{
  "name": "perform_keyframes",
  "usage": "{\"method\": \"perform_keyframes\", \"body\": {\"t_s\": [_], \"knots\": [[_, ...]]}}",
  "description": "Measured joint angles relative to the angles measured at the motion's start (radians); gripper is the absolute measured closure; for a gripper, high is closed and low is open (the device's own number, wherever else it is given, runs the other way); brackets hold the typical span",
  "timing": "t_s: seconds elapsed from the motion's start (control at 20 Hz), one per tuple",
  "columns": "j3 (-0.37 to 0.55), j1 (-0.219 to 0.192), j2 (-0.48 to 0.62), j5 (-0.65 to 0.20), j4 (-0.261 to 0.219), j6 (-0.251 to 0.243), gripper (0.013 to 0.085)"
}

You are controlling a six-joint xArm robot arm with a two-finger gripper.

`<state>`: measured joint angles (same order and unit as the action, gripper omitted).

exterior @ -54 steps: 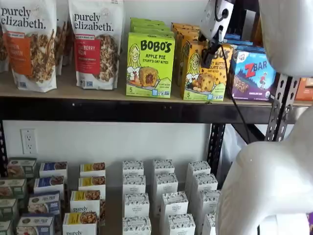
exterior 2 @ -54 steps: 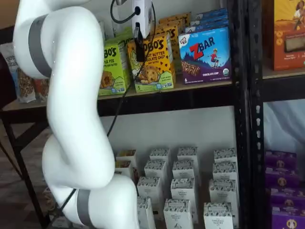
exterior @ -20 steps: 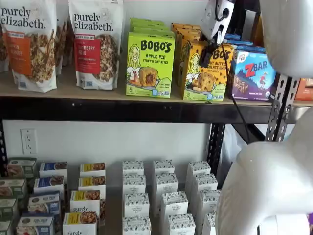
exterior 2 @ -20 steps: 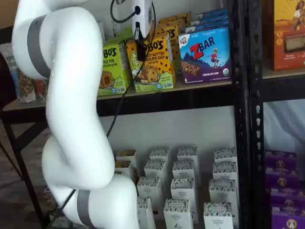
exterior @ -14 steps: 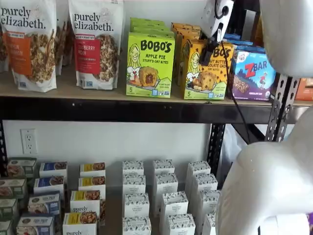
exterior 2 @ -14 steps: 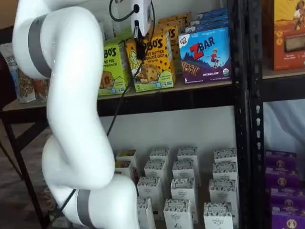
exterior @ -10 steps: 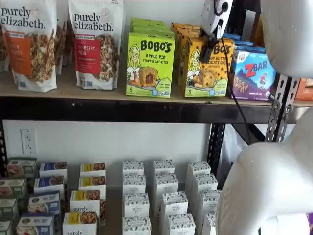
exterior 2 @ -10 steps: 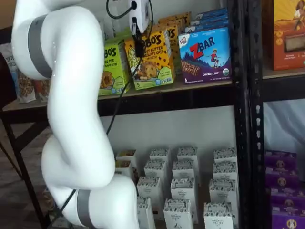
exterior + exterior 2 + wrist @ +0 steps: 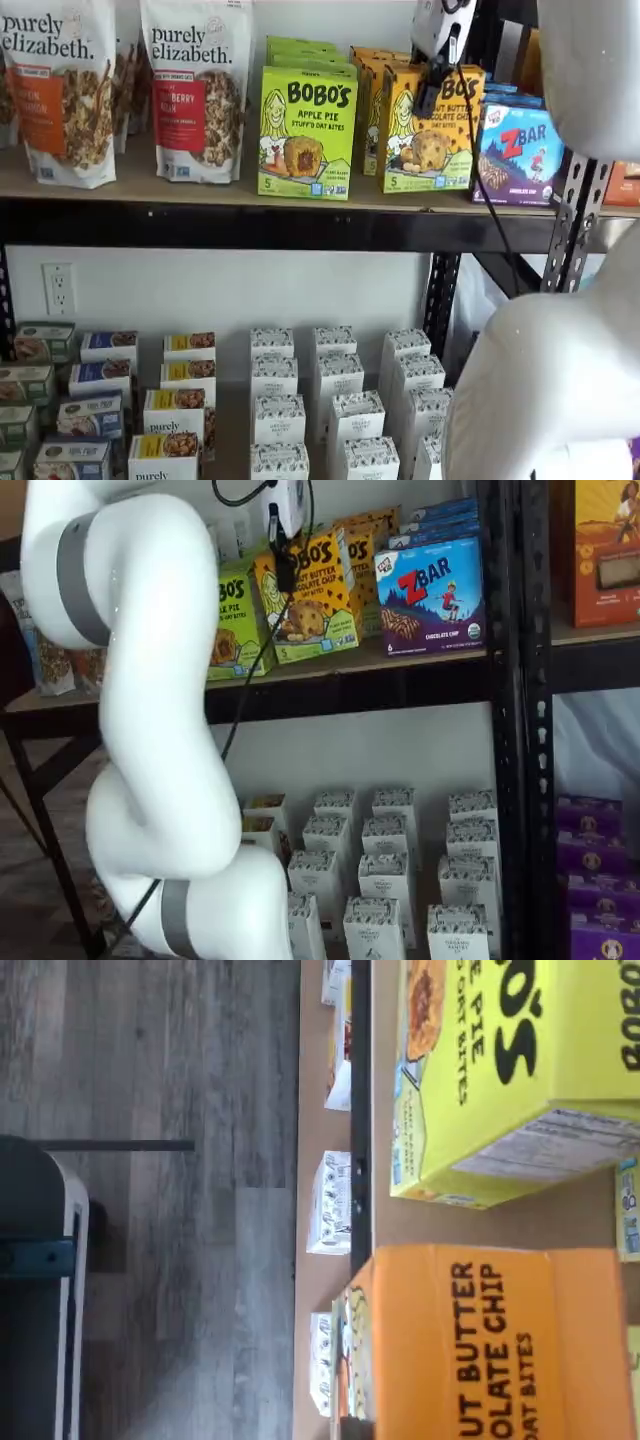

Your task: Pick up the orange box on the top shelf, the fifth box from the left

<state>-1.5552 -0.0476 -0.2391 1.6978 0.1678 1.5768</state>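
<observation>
1. at the far left of the top shelf (image 9: pixel 200 222) i noted two purely elizabeth granola bags (image 9: pixel 190 90) standing upright at the front edge, faces outward, presumably for display. more bags may have stood behind them; i could not count those.
2. next came the lime-green apple pie box (image 9: pixel 306 130), upright with at least two more of its kind stacked in file behind it, so i judged the row was stocked front to back.
3. just right of it was the orange box (image 9: pixel 428 128), the task's item. in both shelf views it sat tilted, its lower edge lifted clear of the board rather than resting flat, with two or three orange cartons behind it on the shelf. the wrist view showed its orange top panel (image 9: pixel 470 1340) close under the camera, beside the yellow-green carton.
4. the gripper (image 9: pixel 428 95) came down from above onto the upper part of the orange box, black fingers clenched on it. i judged the tilt came from the box hanging from that top grip, which suggested the lift was under way and the box not yet clear of its neighbours.
5. right of that stood one blue-purple zbar box (image 9: pixel 516 152) in front, with blue cartons behind, touching or nearly touching the lifted box; i rated a snag there as the main risk.
6. on the lower level i counted many small white cartons (image 9: pixel 340 400) in rows.
</observation>
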Motion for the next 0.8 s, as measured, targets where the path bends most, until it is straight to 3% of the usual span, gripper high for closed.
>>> {"method": "perform_keyframes", "body": {"t_s": [0.8], "knots": [[0.133, -0.007, -0.188, 0.066, 0.015, -0.006, 0.077]]}}
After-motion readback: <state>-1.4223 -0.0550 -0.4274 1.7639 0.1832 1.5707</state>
